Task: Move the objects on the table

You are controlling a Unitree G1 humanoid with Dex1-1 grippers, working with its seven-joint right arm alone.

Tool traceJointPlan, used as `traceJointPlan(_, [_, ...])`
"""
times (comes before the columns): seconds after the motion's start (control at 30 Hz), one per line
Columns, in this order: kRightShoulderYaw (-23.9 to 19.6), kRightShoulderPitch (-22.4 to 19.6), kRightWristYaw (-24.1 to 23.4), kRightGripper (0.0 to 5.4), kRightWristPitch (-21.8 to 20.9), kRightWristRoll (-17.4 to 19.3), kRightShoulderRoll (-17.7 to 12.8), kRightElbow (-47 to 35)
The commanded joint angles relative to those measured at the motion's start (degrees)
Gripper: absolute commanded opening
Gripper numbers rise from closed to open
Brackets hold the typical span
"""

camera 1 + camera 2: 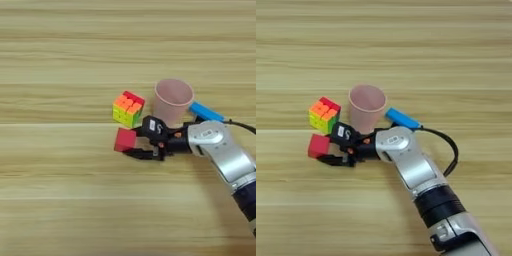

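A small red cube (125,139) lies on the table (60,200) in front of the pale pink cup (173,100), which stands upright with its mouth open. My right gripper (132,142) reaches in from the right, one black finger behind the red cube and one (140,154) in front of it, closed against its right part. A flat bright-blue block (206,112) lies right of the cup, just behind my silver forearm (406,160).
A multicoloured puzzle cube (128,108) sits left of the cup, close behind the red cube. A black cable (450,147) loops out to the right of the forearm. Bare wood stretches to the left and toward the far edge.
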Motion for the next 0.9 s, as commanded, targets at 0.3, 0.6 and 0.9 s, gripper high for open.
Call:
traceJointPlan(0.3, [-3.8,-2.4,5.2,2.27,-3.1,5.4,-4.4,-6.8])
traceJointPlan(0.6, [-3.3,-0.8,10.6,2.27,-6.1,6.5,-6.5,-7.9])
traceJointPlan(0.9, [-3.1,0.4,17.6,2.27,-9.0,10.0,-7.7,-9.6])
